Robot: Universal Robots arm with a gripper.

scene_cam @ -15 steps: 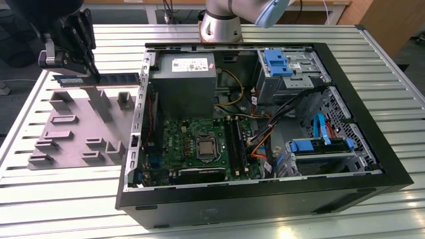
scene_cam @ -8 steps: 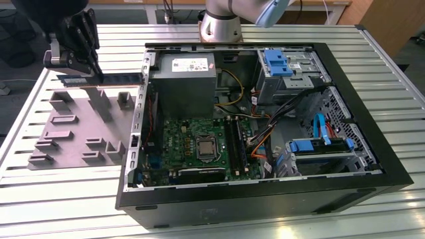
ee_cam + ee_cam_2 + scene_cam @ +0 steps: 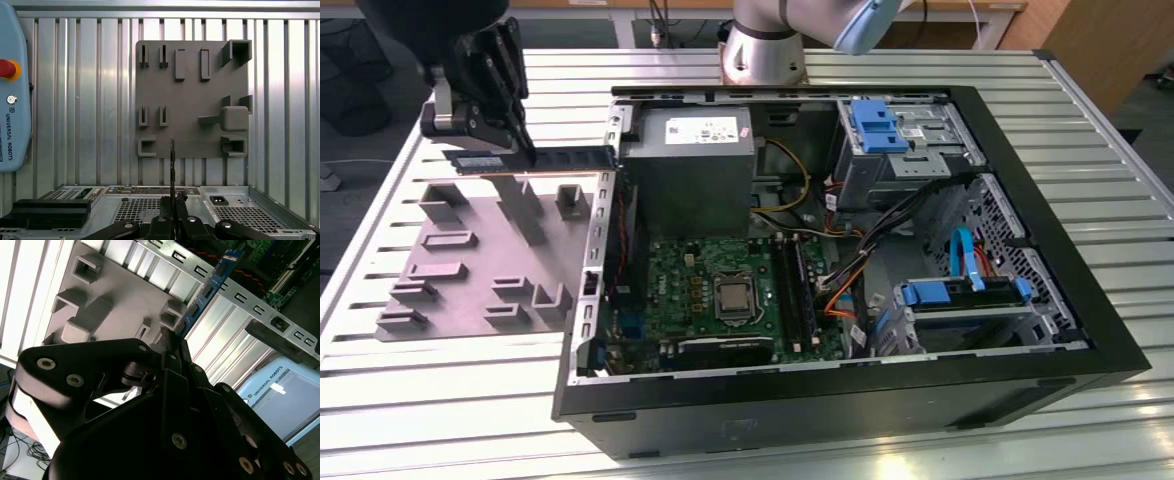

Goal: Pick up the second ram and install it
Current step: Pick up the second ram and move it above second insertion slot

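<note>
The second ram point(image 3: 570, 156) is a long narrow stick held level in the air above the grey holder tray point(image 3: 474, 255), at the exterior view's left, just outside the open computer case point(image 3: 854, 400). My gripper point(image 3: 498, 148) is shut on it near its middle. In the second wrist view the blue board point(image 3: 211, 286) sticks out past the closed fingertips point(image 3: 176, 342) toward the case wall. The first wrist view shows the stick edge-on point(image 3: 172, 162), rising from my gripper point(image 3: 172, 202) in front of the tray point(image 3: 192, 95).
The case lies open with its green motherboard point(image 3: 707, 270) and black slot rails point(image 3: 794, 285) facing up. Grey blocks stand up from the tray. A teach pendant point(image 3: 12, 90) lies on the ribbed metal table point(image 3: 454, 380). Cables and blue drive bays point(image 3: 961, 295) fill the case's right part.
</note>
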